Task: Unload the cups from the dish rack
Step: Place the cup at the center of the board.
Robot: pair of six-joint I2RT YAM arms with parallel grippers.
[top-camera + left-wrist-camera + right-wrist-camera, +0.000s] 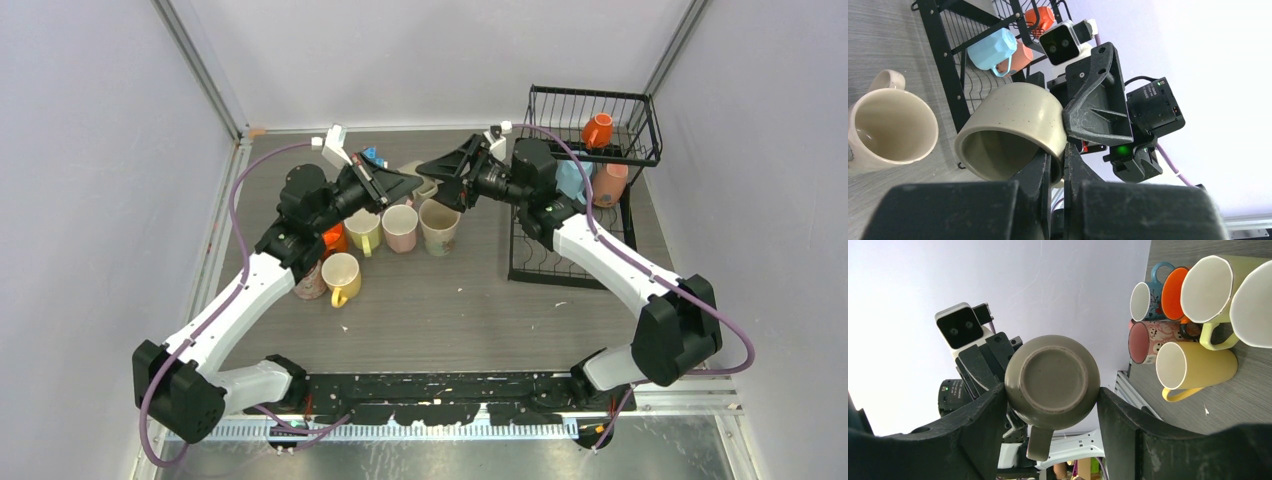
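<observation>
A grey-beige cup [427, 186] hangs in the air between both arms, left of the black wire dish rack [640, 150]. My left gripper [1064, 160] is shut on the rim of this cup [1013, 125], one finger inside and one outside. My right gripper [1050, 390] is closed around the body of the same cup [1052, 375], whose base faces the camera with the handle pointing down. An orange cup [597, 130] sits in the rack's upper basket. A light blue cup [572, 180] and a salmon cup [610, 183] sit below it.
Several cups stand on the table under and beside the left arm: a cream one [439, 226], a pink one [400, 227], a yellow-green one [363, 230] and a yellow one [341, 277]. A small blue toy block [372, 156] lies behind them. Walls close in on three sides.
</observation>
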